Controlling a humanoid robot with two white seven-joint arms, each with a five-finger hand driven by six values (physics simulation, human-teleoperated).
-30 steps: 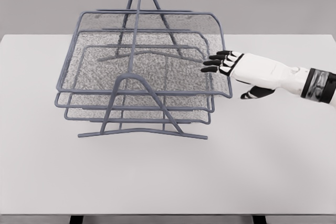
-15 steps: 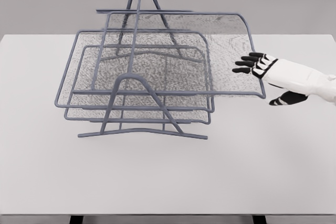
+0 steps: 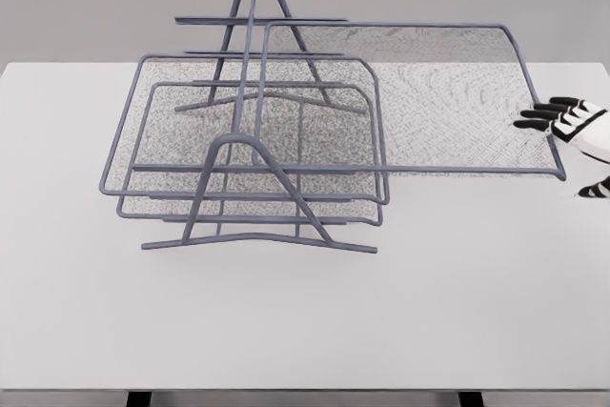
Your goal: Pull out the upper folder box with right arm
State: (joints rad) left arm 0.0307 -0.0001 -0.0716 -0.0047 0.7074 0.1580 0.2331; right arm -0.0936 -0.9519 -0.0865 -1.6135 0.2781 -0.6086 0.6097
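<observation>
Looks like a bare simulated office desk setup, not a real room. There's a plain white table filling most of the view against a flat grey backdrop with no walls, windows or clutter. The office feel comes from the grey wire-mesh letter tray rack sitting around 10 o'clock, with its upper tray slid out toward 2 o'clock. Lighting is even and shadowless, textures super clean, so clearly a render.
</observation>
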